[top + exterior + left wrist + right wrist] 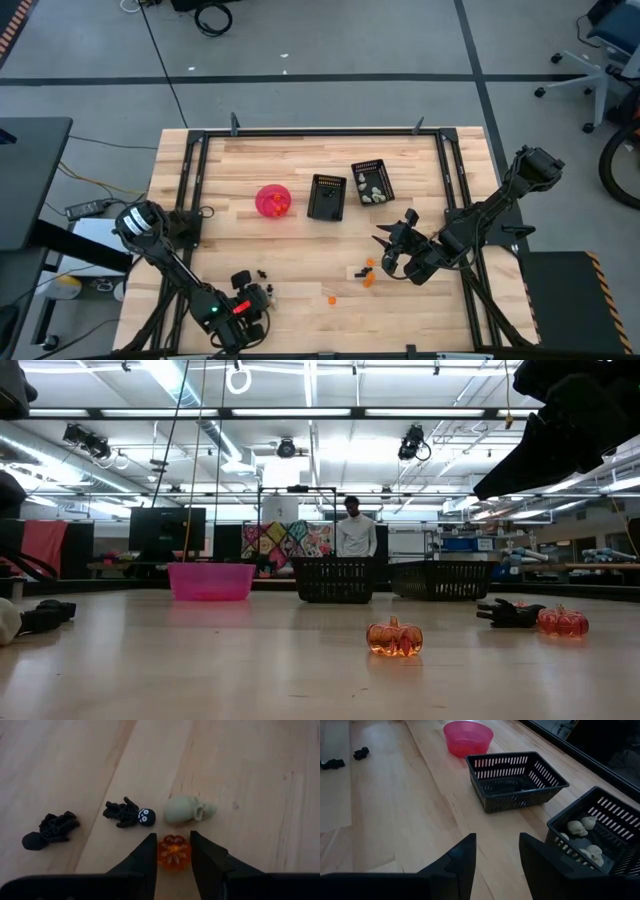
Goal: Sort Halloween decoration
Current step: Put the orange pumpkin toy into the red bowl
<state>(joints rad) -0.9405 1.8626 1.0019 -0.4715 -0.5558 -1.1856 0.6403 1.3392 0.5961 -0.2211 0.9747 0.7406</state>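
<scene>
My left gripper (246, 304) is low at the table's near left, shut on a small orange pumpkin (174, 853). Just beyond it on the wood lie a pale skull (188, 809) and two black skeleton figures (129, 813) (50, 829). My right gripper (388, 252) hangs open and empty over the table right of centre, above more orange pumpkins (368, 266) (394, 637). Its wrist view faces the pink bowl (468, 736), a black basket (515, 780) holding dark trinkets, and a second basket (600, 827) holding pale skulls (577, 827). My left gripper pinches the orange pumpkin (174, 853) between its two fingers (148, 857), one on each side of its ribbed body. The pumpkin's top faces the wrist camera. Whether it is lifted off the wood, I cannot tell.
A black metal frame (300, 133) borders the table. Bowl (273, 200) and baskets (327, 196) (372, 182) stand in a row toward the far side. Another pumpkin (331, 297) lies near the near edge. A person (355, 535) stands in the room beyond.
</scene>
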